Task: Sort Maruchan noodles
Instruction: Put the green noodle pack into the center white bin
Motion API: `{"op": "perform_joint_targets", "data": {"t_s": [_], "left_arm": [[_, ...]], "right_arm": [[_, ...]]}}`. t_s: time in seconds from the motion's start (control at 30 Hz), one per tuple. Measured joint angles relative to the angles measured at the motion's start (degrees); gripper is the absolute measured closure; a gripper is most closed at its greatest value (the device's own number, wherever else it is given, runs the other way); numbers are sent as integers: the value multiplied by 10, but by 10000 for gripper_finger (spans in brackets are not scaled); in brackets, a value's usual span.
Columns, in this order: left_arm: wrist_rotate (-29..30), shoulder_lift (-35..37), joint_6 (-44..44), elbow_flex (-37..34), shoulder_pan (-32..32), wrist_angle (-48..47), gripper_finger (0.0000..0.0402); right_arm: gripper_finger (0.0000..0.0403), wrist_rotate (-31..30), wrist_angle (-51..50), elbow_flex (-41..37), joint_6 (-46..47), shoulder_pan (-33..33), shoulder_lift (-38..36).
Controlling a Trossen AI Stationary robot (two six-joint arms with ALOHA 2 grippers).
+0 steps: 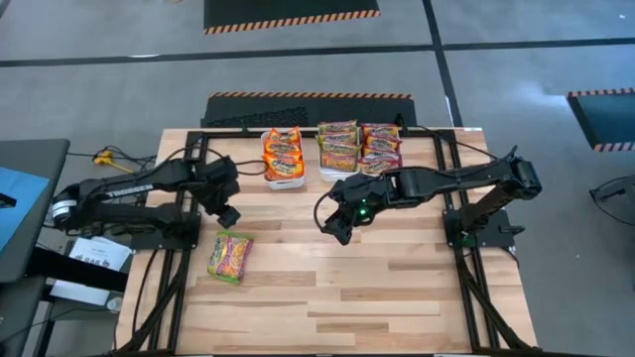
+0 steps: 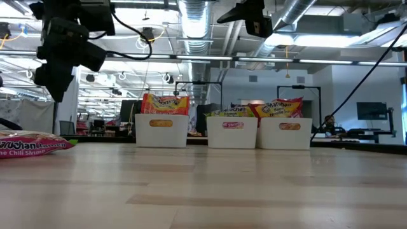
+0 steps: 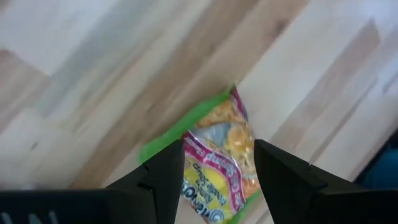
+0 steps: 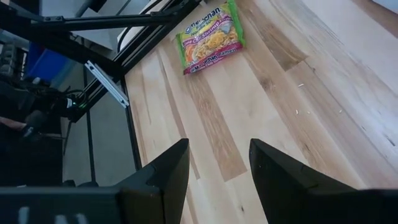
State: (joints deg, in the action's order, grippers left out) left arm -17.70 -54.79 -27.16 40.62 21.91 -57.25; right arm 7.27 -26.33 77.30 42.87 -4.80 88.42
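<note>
One Maruchan packet, green and pink, lies flat on the wood near the table's left edge; it also shows in the low view and the right wrist view. My left gripper hangs open above and just beyond it, and the packet shows between its fingers from above. My right gripper is open over the table's middle, holding nothing. Three white bins at the far edge hold the other packets: orange ones, green ones and red ones.
The white bins stand side by side along the far edge. Black frame rails run along the table's left and right sides. Bare wood stretches across the near half of the table.
</note>
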Motion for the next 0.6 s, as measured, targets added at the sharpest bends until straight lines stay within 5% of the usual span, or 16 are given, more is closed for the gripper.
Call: {"op": "perform_joint_targets", "data": {"t_s": [0.6], "left_arm": [[-3,-155,134,1,-94,3,223]], "right_arm": [[210,1,-3,0,1,0,0]]}}
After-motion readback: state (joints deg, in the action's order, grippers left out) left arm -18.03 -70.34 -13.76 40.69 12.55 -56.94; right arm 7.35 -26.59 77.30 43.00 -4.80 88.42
